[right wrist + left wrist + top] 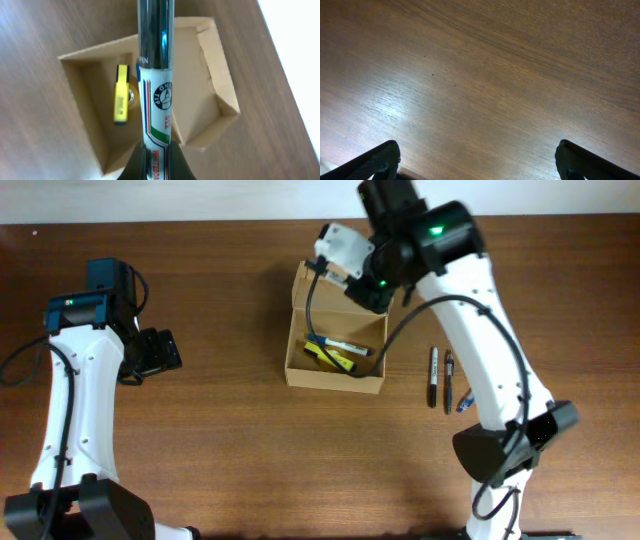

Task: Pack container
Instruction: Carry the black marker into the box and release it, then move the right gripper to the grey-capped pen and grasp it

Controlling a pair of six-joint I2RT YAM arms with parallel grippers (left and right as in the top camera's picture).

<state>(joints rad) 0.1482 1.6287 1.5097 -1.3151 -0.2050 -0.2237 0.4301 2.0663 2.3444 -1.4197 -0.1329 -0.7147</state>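
Note:
The container is an open tan cardboard box at the table's middle, its lid flap folded back at the far side. Inside lie a yellow marker and a white marker. My right gripper is shut on a white whiteboard marker with a black cap, held above the open container; the yellow marker shows below it. In the overhead view the right gripper hovers over the box's far end. My left gripper is open and empty over bare table, far left of the box.
Two black pens and a blue-tipped pen lie on the wood table right of the box. The left arm stands at the left side, the right arm's base at the lower right.

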